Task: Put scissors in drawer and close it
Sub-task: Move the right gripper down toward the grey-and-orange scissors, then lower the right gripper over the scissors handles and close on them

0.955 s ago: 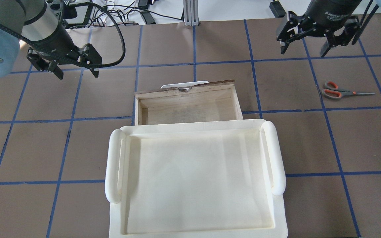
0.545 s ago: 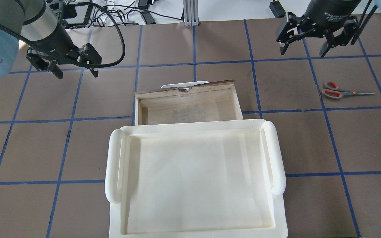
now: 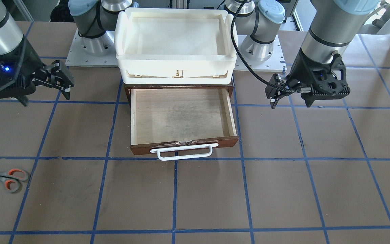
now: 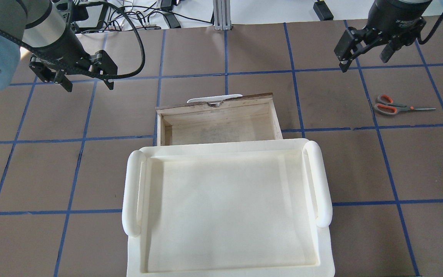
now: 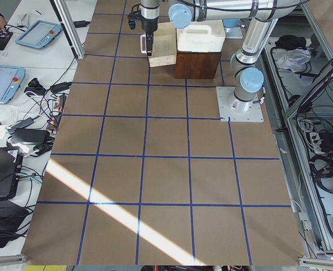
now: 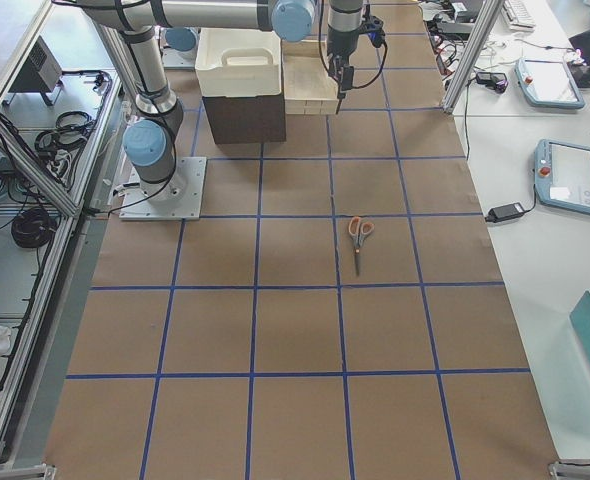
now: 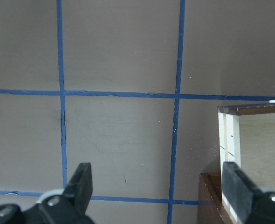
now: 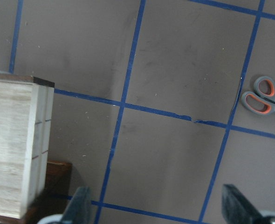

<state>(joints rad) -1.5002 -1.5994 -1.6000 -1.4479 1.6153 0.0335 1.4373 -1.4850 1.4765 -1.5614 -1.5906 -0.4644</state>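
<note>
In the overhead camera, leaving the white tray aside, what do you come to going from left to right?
left gripper → drawer → scissors. The right gripper spans partly the same stretch as the scissors, so its place in the order is unclear and I leave it out.

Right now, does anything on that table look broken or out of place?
One small thing: the drawer has a chipped, ragged top edge on its dark front, just above the white handle. Otherwise it stands open and empty, and the scissors lie flat on the table well off to one side, blades shut. Nothing is spilled.
</note>
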